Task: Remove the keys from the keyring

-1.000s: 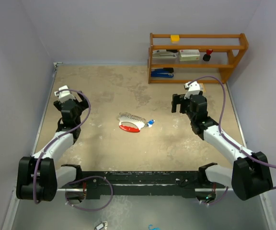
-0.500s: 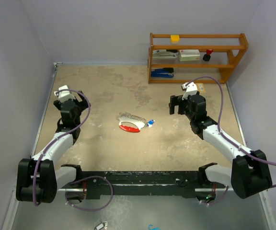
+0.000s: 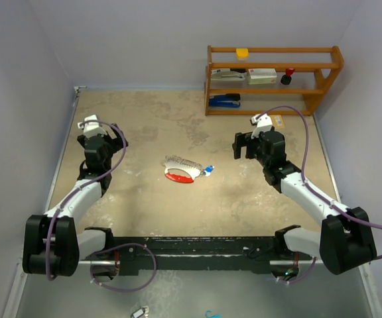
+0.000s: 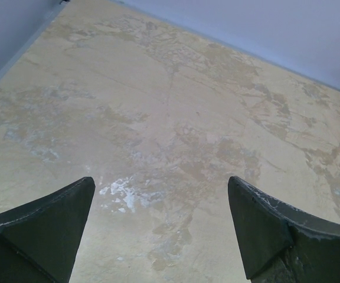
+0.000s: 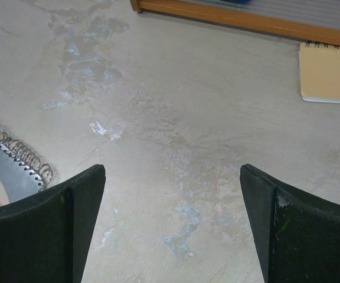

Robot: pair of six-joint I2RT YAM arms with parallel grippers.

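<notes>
Left gripper (image 4: 161, 230): spread wide, empty; pin the keyring (image 3: 178, 173) with it
Right gripper (image 5: 170, 230): wide too, empty; you take the blue-headed key (image 3: 209, 170)

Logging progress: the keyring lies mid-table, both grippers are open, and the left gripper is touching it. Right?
No: the left gripper is not touching the keyring but well apart from it, as the top external view shows. The keyring does lie mid-table, and the right gripper, like the left, is open.
</notes>
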